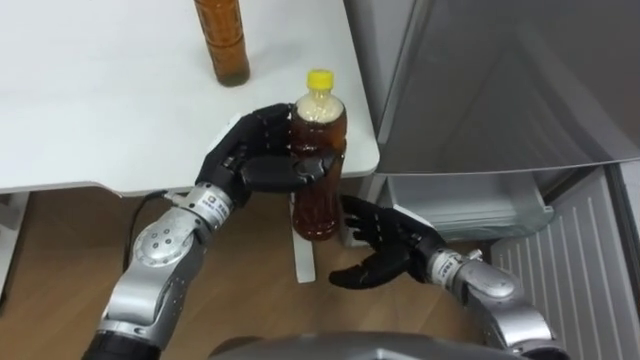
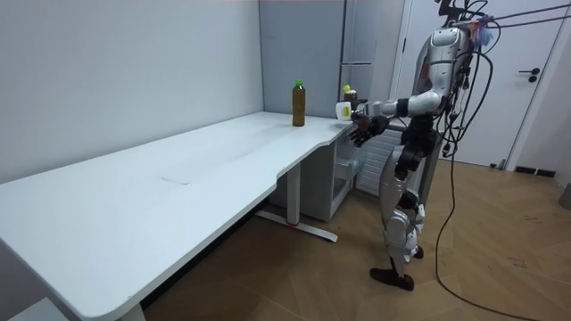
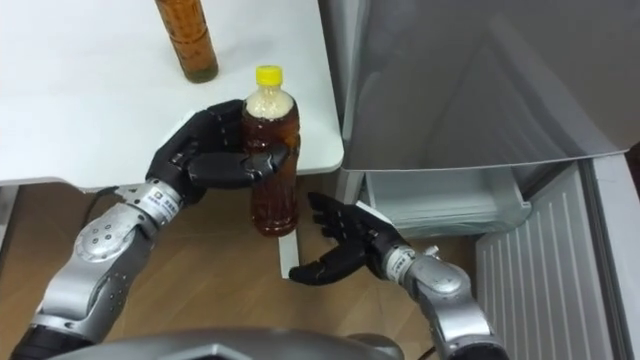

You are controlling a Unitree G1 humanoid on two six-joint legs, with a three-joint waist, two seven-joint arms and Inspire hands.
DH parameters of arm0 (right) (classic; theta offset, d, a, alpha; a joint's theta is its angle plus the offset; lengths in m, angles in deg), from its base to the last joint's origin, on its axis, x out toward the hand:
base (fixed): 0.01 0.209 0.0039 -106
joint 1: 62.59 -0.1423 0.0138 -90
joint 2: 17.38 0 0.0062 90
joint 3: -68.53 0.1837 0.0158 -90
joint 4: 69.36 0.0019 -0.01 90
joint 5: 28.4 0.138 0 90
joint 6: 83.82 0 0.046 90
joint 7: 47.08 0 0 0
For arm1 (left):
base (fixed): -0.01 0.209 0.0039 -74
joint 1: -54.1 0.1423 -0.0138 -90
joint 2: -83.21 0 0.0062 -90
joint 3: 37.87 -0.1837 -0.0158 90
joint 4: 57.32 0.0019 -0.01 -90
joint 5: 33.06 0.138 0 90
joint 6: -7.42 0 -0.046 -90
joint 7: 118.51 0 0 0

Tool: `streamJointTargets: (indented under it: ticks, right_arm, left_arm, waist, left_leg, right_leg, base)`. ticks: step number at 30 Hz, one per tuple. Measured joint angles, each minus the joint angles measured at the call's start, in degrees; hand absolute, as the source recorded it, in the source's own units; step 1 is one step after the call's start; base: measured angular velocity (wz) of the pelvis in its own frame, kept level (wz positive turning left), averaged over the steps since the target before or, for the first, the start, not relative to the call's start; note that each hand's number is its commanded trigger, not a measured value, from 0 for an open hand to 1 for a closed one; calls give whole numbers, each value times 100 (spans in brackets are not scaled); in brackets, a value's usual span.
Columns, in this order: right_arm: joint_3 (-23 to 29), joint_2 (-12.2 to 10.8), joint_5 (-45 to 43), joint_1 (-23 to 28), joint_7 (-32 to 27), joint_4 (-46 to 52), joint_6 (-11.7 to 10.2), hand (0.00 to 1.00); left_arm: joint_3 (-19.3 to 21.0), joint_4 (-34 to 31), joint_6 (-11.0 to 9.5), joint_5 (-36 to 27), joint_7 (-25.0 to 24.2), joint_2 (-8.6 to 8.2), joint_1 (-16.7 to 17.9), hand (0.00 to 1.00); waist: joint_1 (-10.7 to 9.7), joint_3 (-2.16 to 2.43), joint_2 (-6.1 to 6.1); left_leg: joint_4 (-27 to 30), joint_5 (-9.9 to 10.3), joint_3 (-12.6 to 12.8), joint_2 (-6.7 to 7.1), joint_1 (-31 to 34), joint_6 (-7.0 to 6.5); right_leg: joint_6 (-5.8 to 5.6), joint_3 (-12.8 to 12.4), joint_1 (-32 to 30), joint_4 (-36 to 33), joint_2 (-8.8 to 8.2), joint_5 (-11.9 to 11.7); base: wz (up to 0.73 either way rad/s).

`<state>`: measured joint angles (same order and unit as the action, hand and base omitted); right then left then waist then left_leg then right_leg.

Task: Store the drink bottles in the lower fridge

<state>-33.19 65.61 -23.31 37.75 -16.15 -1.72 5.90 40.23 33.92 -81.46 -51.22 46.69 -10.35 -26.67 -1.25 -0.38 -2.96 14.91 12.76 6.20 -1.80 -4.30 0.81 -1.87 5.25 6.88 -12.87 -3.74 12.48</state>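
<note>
Behind and left of the yellow-capped tea bottle (image 1: 318, 208), a second tea bottle (image 1: 222, 40) stands upright on the white surface (image 1: 100, 100). The left hand (image 1: 262, 160) has its fingers and thumb wrapped round the yellow-capped tea bottle's upper body, holding it upright in the air just off the surface's corner. Below and right of that bottle the right hand (image 1: 385, 250) hovers with fingers spread and loose, grasping nothing, and farther right stands the fridge (image 1: 500, 80), its lower door (image 1: 590, 270) swung open beside a pale drawer (image 1: 470, 205).
</note>
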Motion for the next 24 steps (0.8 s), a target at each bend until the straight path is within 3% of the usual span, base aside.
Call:
streamJointTargets:
  ticks: [8, 18, 24]
  right_arm:
    - [-61, 143, 916, 35, 558, 355, 165, 0]
    - [-255, 217, 1989, 48, 783, 235, 399, 0]
    - [-456, 219, 2631, 60, 930, 245, 416, 0]
  left_arm:
    - [-11, 414, 5, 0, -416, 102, 13, 100]
    - [-55, 622, -23, -3, -787, 156, 14, 100]
    - [-418, 960, 171, 5, -971, 179, 74, 100]
  waist:
    - [44, -27, 13]
    - [26, -40, 29]
    - [30, -15, 39]
  left_leg:
    - [85, 67, 23, -54, 70, 15]
    - [87, 92, 18, -59, 80, 17]
    - [138, 89, 1, -63, 191, 18]
  right_leg:
    - [-4, 26, -107, -104, 30, -4]
    - [-2, 5, -90, -95, 45, -5]
    - [6, 40, -191, -88, 45, -10]
  base:
    - [-3]
    - [0]
    - [0]
